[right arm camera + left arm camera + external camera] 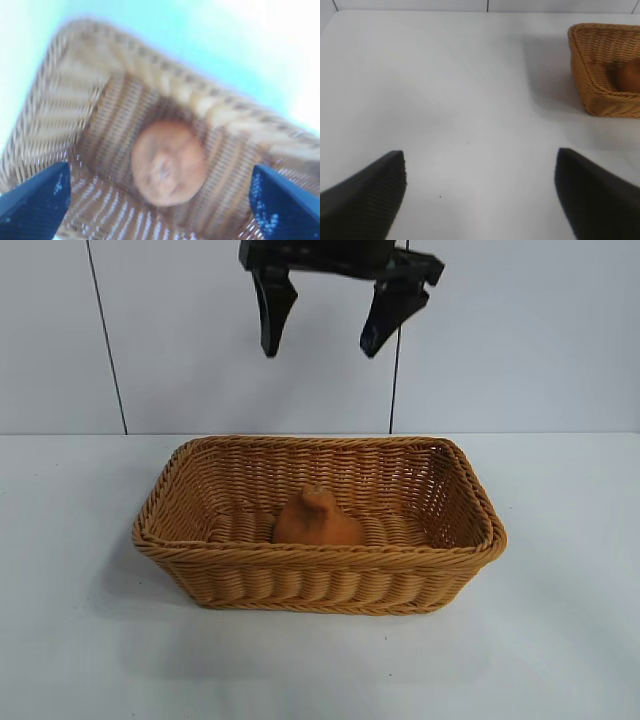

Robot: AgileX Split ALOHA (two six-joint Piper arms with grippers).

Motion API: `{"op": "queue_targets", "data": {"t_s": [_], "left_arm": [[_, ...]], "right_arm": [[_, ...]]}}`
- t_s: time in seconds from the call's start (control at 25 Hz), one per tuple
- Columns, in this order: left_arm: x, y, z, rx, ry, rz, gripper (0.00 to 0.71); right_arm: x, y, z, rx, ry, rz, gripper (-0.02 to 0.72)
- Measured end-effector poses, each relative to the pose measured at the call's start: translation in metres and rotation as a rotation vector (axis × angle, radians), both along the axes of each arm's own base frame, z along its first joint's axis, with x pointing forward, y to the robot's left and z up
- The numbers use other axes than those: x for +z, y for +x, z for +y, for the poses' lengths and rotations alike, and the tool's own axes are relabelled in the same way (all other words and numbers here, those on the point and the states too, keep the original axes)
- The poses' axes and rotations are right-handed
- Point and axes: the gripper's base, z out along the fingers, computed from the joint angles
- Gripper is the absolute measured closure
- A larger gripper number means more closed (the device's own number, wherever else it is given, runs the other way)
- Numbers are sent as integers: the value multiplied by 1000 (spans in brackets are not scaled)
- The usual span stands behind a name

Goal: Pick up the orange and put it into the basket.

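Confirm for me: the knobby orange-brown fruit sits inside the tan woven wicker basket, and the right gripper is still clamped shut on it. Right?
Not quite. The knobby orange-brown fruit does sit inside the tan woven wicker basket, but the right gripper is not clamped on it. The exterior view shows it hanging well above the basket with its jaws spread wide and nothing between them; the right wrist view shows the fruit lying free on the basket floor.

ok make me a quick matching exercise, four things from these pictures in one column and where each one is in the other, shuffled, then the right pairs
Things
1. orange
2. basket
3. right gripper
4. left gripper

Places or states
A. standing on the white table
B. open, in the air above the basket
C. lying on the basket floor
D. open, over bare table off to the basket's side

Pairs: 1-C, 2-A, 3-B, 4-D
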Motion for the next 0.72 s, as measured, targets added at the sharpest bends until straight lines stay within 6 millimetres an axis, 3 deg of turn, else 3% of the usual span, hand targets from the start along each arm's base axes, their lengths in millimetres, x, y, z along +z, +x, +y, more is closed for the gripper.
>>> {"op": "queue_targets", "data": {"t_s": [0.16,0.28,0.48,0.56,0.72], "left_arm": [[0,0,0,0,0,0,128],[0,0,0,0,0,0,128],[0,0,0,0,0,0,128],[0,0,0,0,0,0,128],[0,0,0,0,0,0,128]], "right_arm": [[0,25,-49,-113,-13,-7,30],[0,45,-104,-233,-31,-13,30],[0,60,-176,-391,-42,-14,30],[0,62,-196,-434,-41,-13,30],[-7,59,-213,-466,-27,26,30]]}}
